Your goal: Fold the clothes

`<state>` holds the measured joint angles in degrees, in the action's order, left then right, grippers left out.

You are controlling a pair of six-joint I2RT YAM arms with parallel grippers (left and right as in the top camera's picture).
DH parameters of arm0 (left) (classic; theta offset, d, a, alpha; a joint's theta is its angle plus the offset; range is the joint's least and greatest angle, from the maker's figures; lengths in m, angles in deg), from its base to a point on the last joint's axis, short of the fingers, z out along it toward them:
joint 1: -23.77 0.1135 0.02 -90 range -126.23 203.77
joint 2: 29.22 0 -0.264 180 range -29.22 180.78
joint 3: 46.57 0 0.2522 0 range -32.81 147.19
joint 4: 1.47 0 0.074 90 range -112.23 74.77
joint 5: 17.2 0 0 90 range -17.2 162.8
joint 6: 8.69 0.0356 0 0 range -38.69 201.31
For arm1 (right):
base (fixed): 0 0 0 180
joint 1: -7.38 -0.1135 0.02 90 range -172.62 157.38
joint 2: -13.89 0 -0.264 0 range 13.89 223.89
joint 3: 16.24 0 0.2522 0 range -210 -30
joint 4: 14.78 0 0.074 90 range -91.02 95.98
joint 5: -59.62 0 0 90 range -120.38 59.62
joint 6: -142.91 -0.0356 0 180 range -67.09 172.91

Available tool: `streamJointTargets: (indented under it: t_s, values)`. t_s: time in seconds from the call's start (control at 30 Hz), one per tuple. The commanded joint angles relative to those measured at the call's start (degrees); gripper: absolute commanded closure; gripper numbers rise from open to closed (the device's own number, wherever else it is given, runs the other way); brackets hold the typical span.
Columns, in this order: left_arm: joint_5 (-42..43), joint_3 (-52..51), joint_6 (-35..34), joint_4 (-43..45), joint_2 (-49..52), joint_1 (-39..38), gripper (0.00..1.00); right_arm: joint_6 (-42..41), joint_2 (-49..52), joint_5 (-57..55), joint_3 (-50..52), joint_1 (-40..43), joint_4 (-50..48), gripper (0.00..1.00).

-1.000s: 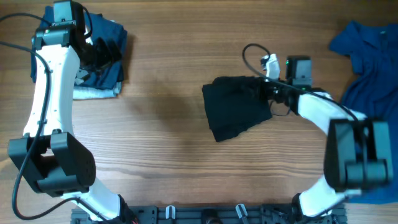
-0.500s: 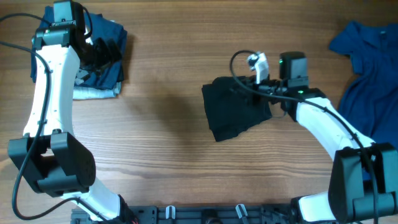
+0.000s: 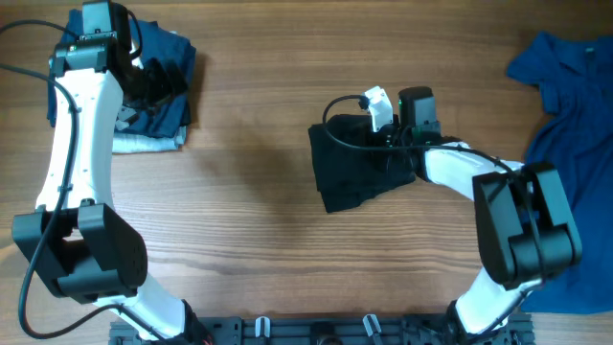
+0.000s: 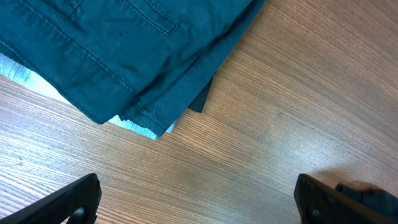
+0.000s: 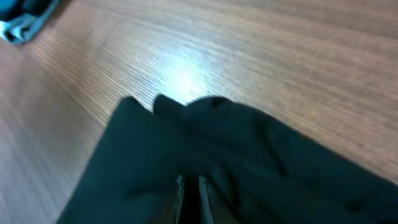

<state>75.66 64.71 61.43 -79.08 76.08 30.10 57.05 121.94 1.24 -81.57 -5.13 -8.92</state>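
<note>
Black polo shirt (image 3: pixel 356 177) lies bunched in a rough folded heap on the wooden table (image 3: pixel 259 230), directly under and ahead of the right gripper (image 3: pixel 381 149). In the right wrist view the dark cloth (image 5: pixel 217 149) fills the space below the fingertips (image 5: pixel 179 196) and spreads away from them to a lumpy front edge, with bare wood beyond it. The right gripper (image 5: pixel 189 193) has its two fingers drawn almost together, only a thin slit between them. They sit low on the fabric, but the blur hides whether a pinch of cloth is caught in that slit. No collar or lettering can be made out on the shirt from either view.

The left gripper (image 3: pixel 158 81) is spread fully wide and holds nothing. In the left wrist view its fingers (image 4: pixel 78 199) stand at the two bottom corners, with bare table between them (image 4: pixel 196 196). Ahead of those fingers, toward the left-hand one, lies a stack of folded navy garments (image 4: pixel 112 50), with a pale blue garment (image 4: pixel 25 74) showing from under its edge. The fingers do not touch the stack (image 3: pixel 177 53).

A bright blue shirt (image 3: pixel 565 115) lies spread out well behind the right gripper's fingers, off toward the table's edge.
</note>
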Motion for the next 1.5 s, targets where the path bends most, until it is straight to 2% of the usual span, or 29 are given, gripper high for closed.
streamJointTargets:
  t_s: [0.0, 0.03, 0.1, 0.23, 0.3, 0.4, 0.5, 0.57, 0.63, 0.67, 0.73, 0.77, 0.8, 0.83, 0.9, 1.13, 1.2, 1.3, 1.43, 1.47]
  values:
    - [-0.37, 0.63, 0.09, 0.15, -1.20, 0.33, 0.00, -0.26, -12.39, 9.92, -0.24, -0.02, 8.68, 0.84]
    - [-0.37, 0.63, 0.09, 0.15, -1.20, 0.33, 0.00, -0.26, -15.58, 10.78, -0.24, -0.02, 12.15, 0.85]
    - [-0.37, 0.63, 0.09, 0.15, -1.20, 0.33, 0.00, 0.22, -19.56, 10.84, -0.22, -0.02, 19.61, 0.96]
    - [-0.37, 0.63, 0.09, 0.13, -1.20, 0.33, 0.00, 3.61, -18.71, 6.51, 1.86, -0.02, 29.35, 0.96]
    - [-0.37, 0.63, 0.09, 0.15, -1.20, 0.33, 0.00, 2.82, -15.54, 0.26, 5.42, -0.02, 28.83, 0.96]
    - [-0.37, 0.63, 0.09, 0.15, -1.20, 0.33, 0.00, -4.90, -9.57, -3.87, 7.34, -0.02, 25.73, 0.96]
    - [-0.37, 0.63, 0.09, 0.15, -1.20, 0.33, 0.00, -7.10, -5.29, -2.93, 6.14, -0.02, 25.90, 0.96]
    - [-0.37, 0.63, 0.09, 0.15, -1.20, 0.33, 0.00, -7.10, -8.94, -2.45, 2.51, 0.00, 30.73, 0.96]
    - [-0.37, 0.63, 0.09, 0.15, -1.20, 0.33, 0.00, -7.15, -18.47, 0.04, -3.65, 0.00, 36.54, 0.96]
    - [-0.37, 0.63, 0.09, 0.15, -1.20, 0.33, 0.00, -7.21, -22.53, -2.29, -6.25, 0.28, 38.69, 0.96]
    - [-0.37, 0.63, 0.09, 0.13, -1.20, 0.33, 0.00, -7.37, -31.04, -13.42, -9.55, 2.67, 40.13, 0.84]
    - [-0.37, 0.63, 0.09, 0.13, -1.20, 0.33, 0.00, -7.32, -34.82, -19.93, -9.62, 4.20, 39.69, 0.71]
    - [-0.37, 0.63, 0.09, 0.15, -1.20, 0.33, 0.00, -7.34, -36.94, -25.20, -9.60, 5.31, 39.67, 0.53]
    - [-0.37, 0.63, 0.07, 0.15, -1.20, 0.33, 0.00, -7.32, -38.42, -31.28, -9.60, 6.49, 39.69, 0.00]
    - [-0.37, 0.63, 0.09, 0.15, -1.20, 0.33, 0.00, -7.19, -38.95, -40.06, -9.60, 8.09, 40.17, 0.01]
    - [-0.31, 0.63, -0.31, 0.85, -1.20, 0.33, 0.00, -7.15, -37.64, -40.19, -9.49, 8.09, 40.15, 0.01]
    - [-0.35, 0.63, -0.33, 6.80, -1.20, 0.33, 0.00, -7.17, -37.48, -40.22, -9.49, 8.09, 40.17, 0.00]
    - [0.90, 0.63, -0.37, 10.05, -1.20, 0.33, 0.00, -7.17, -37.31, -40.19, -9.49, 8.09, 40.15, 0.00]
    - [18.62, 0.63, -0.33, 6.32, -1.16, -0.20, 0.00, -7.17, -37.00, -40.22, -9.49, 8.09, 40.15, 0.00]
    - [19.82, 0.63, -0.35, 5.16, -1.16, -1.90, 0.00, -7.17, -37.00, -40.19, -9.49, 8.09, 40.15, 0.01]
